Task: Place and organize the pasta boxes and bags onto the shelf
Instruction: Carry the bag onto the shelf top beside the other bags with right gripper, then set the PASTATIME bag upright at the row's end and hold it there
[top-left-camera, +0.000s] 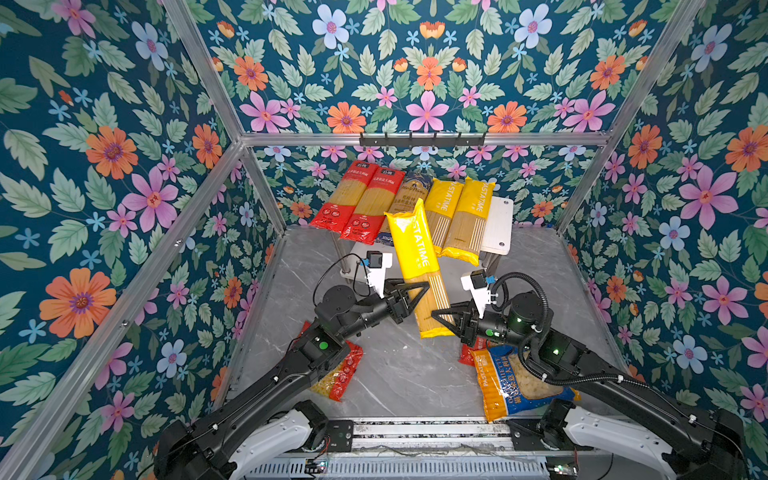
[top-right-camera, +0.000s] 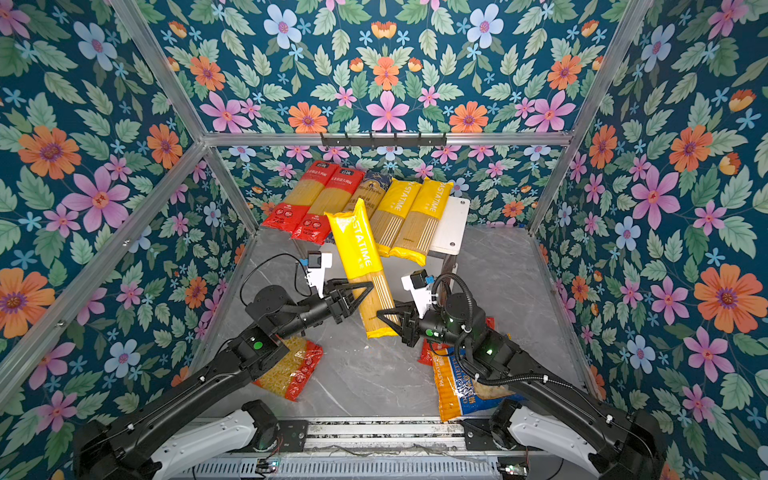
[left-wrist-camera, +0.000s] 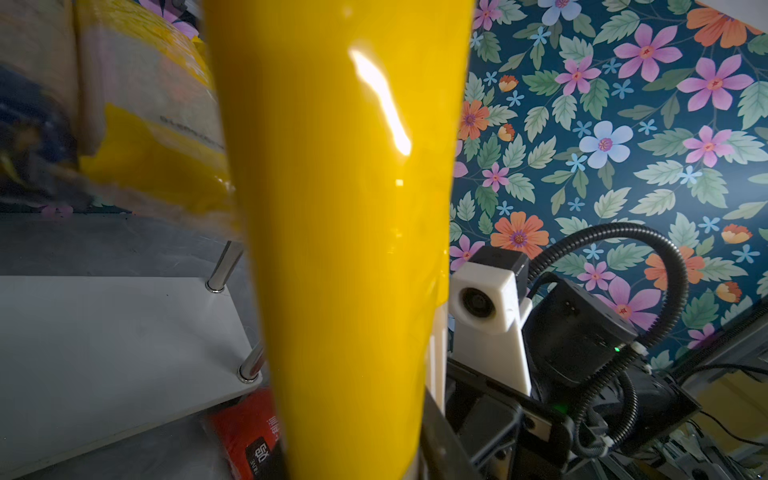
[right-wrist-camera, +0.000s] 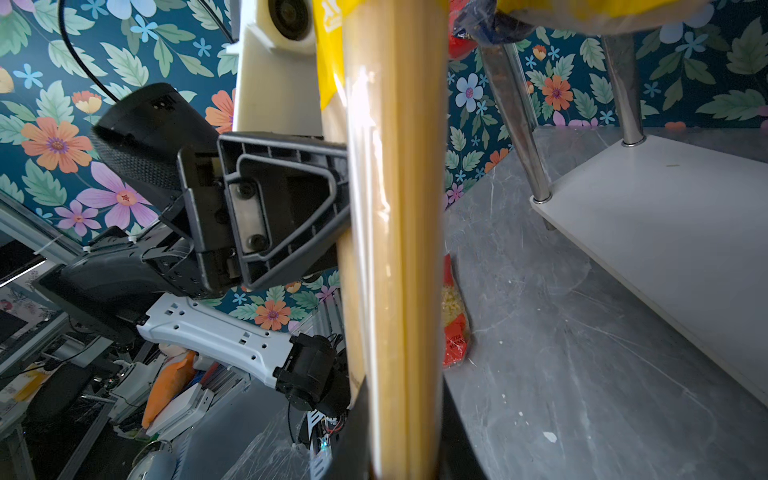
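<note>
A yellow PASTATIME pack hangs tilted above the table in front of the shelf. My right gripper is shut on its clear lower end. My left gripper has a jaw on each side of the pack's middle; whether it still presses does not show. Two red spaghetti packs, a navy-gold one and two yellow packs lie side by side on the top tier. The lower tier is bare.
On the grey table, a red macaroni bag lies under the left arm. A second red bag and a blue-orange shells bag lie under the right arm. A black hook rail hangs on the back wall.
</note>
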